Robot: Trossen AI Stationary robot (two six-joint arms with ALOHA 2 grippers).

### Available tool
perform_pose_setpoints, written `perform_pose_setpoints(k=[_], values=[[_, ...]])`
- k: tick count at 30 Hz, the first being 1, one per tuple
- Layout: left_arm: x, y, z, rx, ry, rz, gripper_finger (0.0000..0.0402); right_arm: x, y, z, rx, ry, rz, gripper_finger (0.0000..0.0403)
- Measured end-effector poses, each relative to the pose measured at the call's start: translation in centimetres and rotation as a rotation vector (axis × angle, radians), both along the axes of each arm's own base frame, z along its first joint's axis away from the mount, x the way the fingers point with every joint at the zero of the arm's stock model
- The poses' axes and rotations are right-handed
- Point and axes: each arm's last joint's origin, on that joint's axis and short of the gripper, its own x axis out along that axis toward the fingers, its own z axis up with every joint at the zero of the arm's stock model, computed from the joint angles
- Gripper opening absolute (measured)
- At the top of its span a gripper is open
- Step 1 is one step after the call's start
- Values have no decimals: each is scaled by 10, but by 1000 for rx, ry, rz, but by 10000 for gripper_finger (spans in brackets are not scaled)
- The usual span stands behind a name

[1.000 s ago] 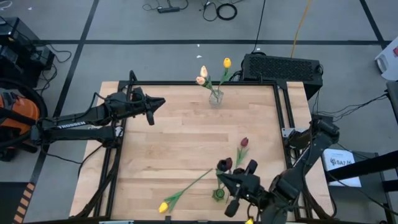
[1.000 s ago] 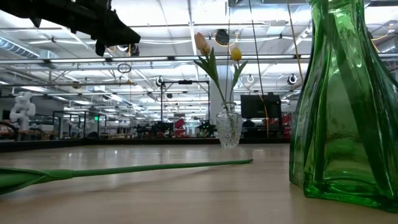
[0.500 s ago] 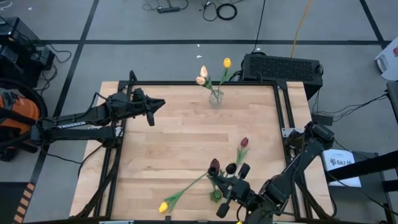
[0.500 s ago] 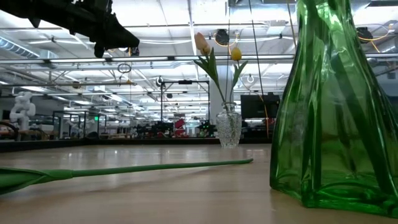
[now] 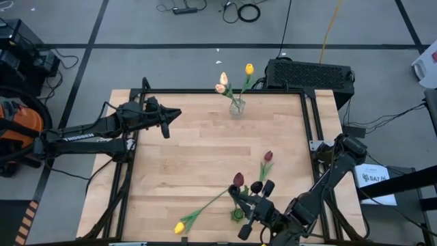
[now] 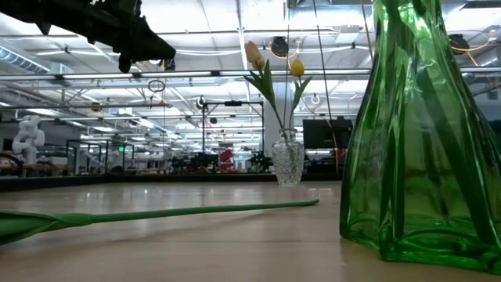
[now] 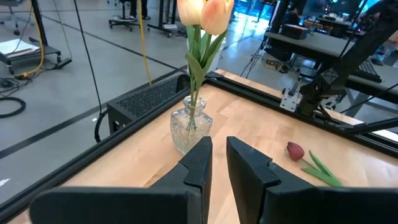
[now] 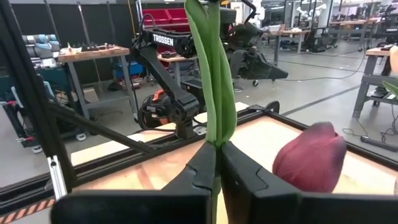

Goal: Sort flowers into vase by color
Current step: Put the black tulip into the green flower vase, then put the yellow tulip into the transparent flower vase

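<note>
My right gripper [image 5: 235,195] [image 8: 217,147] hovers near the table's near edge, just above the green glass vase [image 5: 237,214] [image 6: 423,157], and is shut on a tulip's green stem. A dark red head [image 5: 238,179] [image 8: 309,155] sits close beside the fingers; whose stem it tops I cannot tell. My left gripper [image 5: 177,111] [image 7: 219,143] waits in the air at the far left, its fingers a narrow gap apart. The clear vase [image 5: 236,106] [image 7: 189,127] holds peach and yellow tulips. A yellow tulip [image 5: 181,226] and a dark red tulip [image 5: 267,158] lie flat on the table. My right gripper pinches the tulip's green stem and leaf [image 8: 214,134] between its two fingers, which lie across the stem. The stem stands upright and runs out of the top of the wrist view. Its lower end is hidden under the fingers.
The yellow tulip's long stem [image 6: 196,210] lies across the near middle of the table, left of the green vase. A black box [image 5: 311,74] stands beyond the far right corner. Black frame rails [image 5: 311,123] run along the table's edges. Bare wood lies mid-table.
My right gripper has moved a little toward the table's left edge, staying shut on the stem, and the dark red head went with it. The green vase has slid slightly the same way in the low view, then stopped.
</note>
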Motion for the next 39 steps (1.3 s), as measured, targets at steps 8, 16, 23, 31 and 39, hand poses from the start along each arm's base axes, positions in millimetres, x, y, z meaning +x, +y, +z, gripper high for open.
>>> perform_pose_setpoints(k=[8, 16, 23, 31, 39], values=[[0, 0, 0, 0, -1, 0, 54, -9, 0, 15, 47, -17, 66, 56], [0, 0, 0, 0, 0, 0, 54, -17, 5, 16, 39, 2, 112, 79], [0, 0, 0, 0, -1, 0, 54, -32, 13, 24, 66, -19, 152, 79], [0, 0, 1, 2, -8, 1, 54, -39, 2, 23, 230, 33, 233, 79], [0, 0, 1, 2, -7, 0, 54, -40, -12, 11, 570, 192, 296, 79]])
